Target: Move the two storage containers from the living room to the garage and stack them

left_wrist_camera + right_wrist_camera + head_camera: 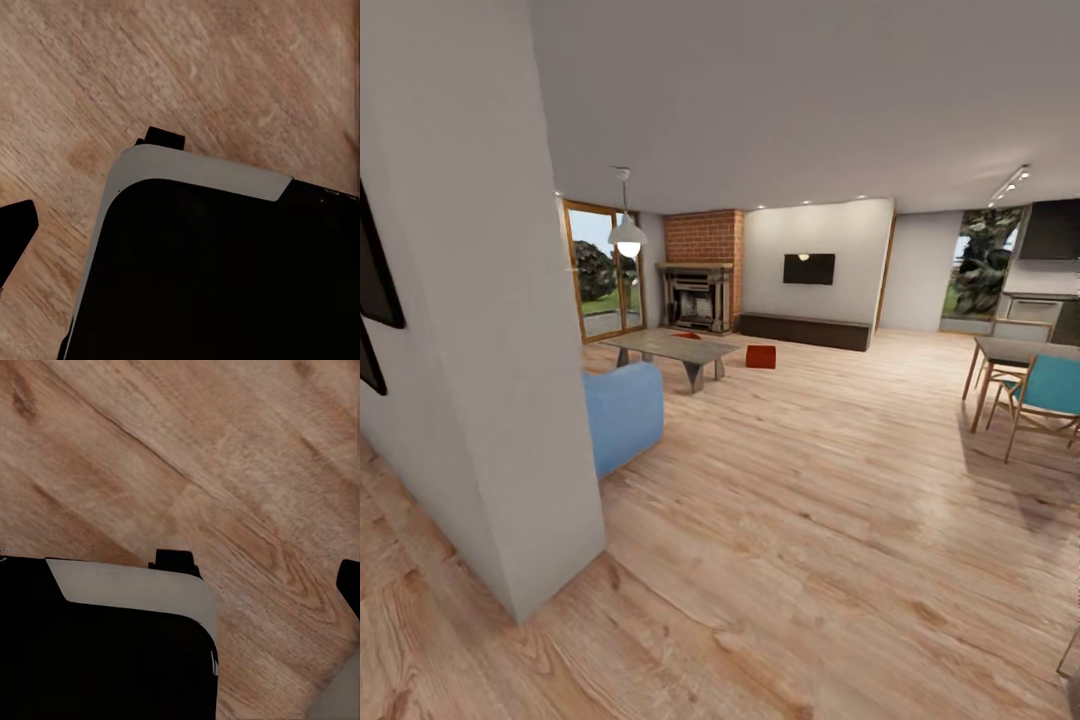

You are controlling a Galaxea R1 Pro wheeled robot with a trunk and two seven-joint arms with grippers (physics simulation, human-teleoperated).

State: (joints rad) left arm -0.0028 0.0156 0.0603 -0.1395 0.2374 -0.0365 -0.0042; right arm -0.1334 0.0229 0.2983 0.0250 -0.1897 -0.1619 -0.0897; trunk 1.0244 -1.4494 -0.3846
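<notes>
Starting at the arms: each wrist camera looks straight down past a dark body panel with a pale rim onto light wood planks, and black finger tips poke into the edges of those pictures. On the left gripper (86, 180) 1 dark finger (16, 225) sits at the left edge and another tip pokes out above the panel; on the right gripper (262, 570) a tip shows above the panel and another at the right edge. The tips stand apart with bare floor between them, so both look open and hold nothing. Further out, the head view shows a white wall corner (480, 330) filling the left of the frame, with the wood floor (810, 520) of the living room opening beyond it. Just past the corner is the end of a blue sofa (622, 412), then a low coffee table (672, 349) left of center. 1 red-orange storage container (761, 356) sits on the floor just right of that table, well ahead and slightly right of center; a sliver of red (687, 336) on the tabletop may be the 2nd, though it is too small to be sure. A dining table with teal chairs (1050, 385) stands at the right edge. My guess is the robot must drive forward past the wall corner first; the floor container lies near the centerline, so neither arm is clearly closer.
</notes>
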